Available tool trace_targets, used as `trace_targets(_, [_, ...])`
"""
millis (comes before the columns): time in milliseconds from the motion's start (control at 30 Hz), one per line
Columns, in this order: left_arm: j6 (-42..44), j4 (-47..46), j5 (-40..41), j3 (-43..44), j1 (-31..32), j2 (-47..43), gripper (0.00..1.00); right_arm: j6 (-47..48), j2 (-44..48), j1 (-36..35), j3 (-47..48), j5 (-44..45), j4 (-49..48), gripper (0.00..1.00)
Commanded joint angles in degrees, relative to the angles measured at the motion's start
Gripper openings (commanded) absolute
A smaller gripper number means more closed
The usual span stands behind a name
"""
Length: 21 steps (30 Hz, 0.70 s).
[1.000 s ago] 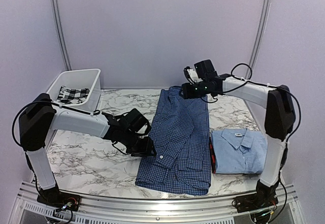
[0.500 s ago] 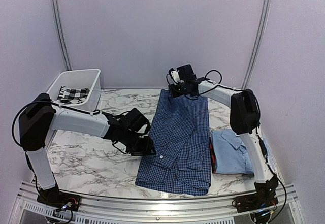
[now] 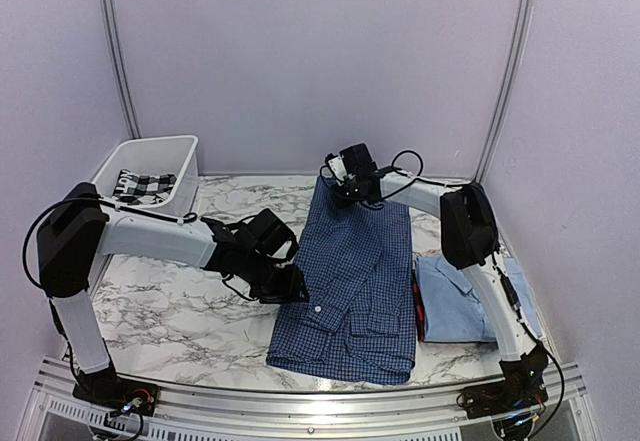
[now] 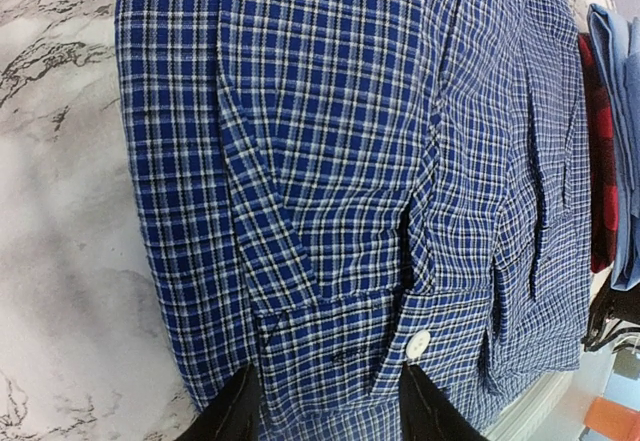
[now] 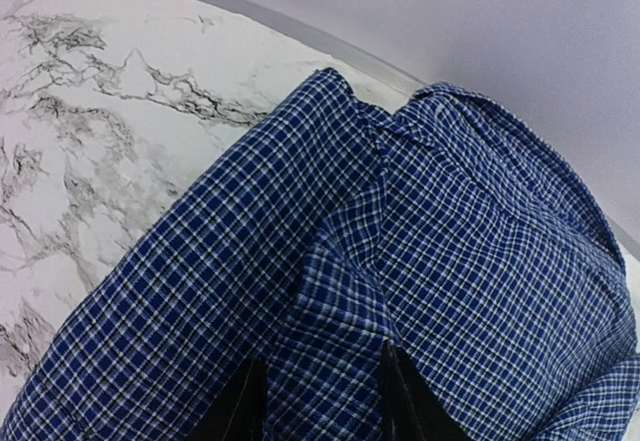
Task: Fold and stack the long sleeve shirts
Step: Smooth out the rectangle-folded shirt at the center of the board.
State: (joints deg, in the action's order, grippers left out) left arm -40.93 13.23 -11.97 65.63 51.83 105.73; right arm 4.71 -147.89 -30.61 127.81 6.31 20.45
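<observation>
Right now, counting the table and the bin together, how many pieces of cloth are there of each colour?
Dark blue checked shirt: 1
Light blue shirt: 1
Red cloth, only an edge showing beside the light blue one: 1
Black-and-white checked cloth, in the white bin: 1
Total: 4

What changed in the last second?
The right claw swung left along the far end of the dark blue checked shirt, its arm folding in; jaws apart, nothing gripped. The left claw stayed at that shirt's left edge, and the folded light blue shirt did not move.
</observation>
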Motion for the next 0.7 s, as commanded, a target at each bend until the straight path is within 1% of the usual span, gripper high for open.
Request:
trace_targets(0, [0.2, 1.8, 0.8, 0.4, -0.1, -0.4, 0.49, 0.8, -1.4, -0.3, 4.3, 2.3, -0.7, 0.28])
trace_targets(100, [0.1, 2.0, 1.6, -0.5, -0.1, -0.9, 0.49, 0.2, -1.7, -0.2, 4.9, 2.7, -1.1, 0.1])
trace_targets(133, [0.1, 2.0, 1.8, -0.8, -0.1, -1.0, 0.49, -0.1, -1.5, -0.1, 5.0, 2.8, -1.3, 0.06])
trace_targets(200, [0.0, 2.1, 1.9, -1.4, -0.1, -1.1, 0.49, -0.7, -1.3, 0.1, 5.2, 2.6, -1.8, 0.01])
trace_targets(233, [-0.1, 2.1, 1.8, -1.6, -0.1, -1.1, 0.49, -1.5, -1.1, 0.2, 5.2, 2.4, -2.2, 0.0])
trace_targets(433, [-0.3, 2.1, 2.4, -2.5, -0.2, -0.8, 0.48, -6.3, -0.8, 1.7, 5.1, -1.9, -3.7, 0.0])
trace_targets(500, [-0.2, 2.0, 2.4, -2.6, -0.1, -0.8, 0.48, -6.4, -0.7, 1.9, 5.3, -3.7, -3.2, 0.0])
trace_targets(567, [-0.2, 2.0, 2.5, -2.6, -0.1, -0.8, 0.48, -6.0, -0.6, 1.9, 5.8, -4.8, -2.1, 0.06])
trace_targets(667, [-0.1, 2.0, 2.3, -2.5, -0.1, -0.6, 0.48, -5.3, -0.5, 1.9, 5.7, -5.7, -0.8, 0.27])
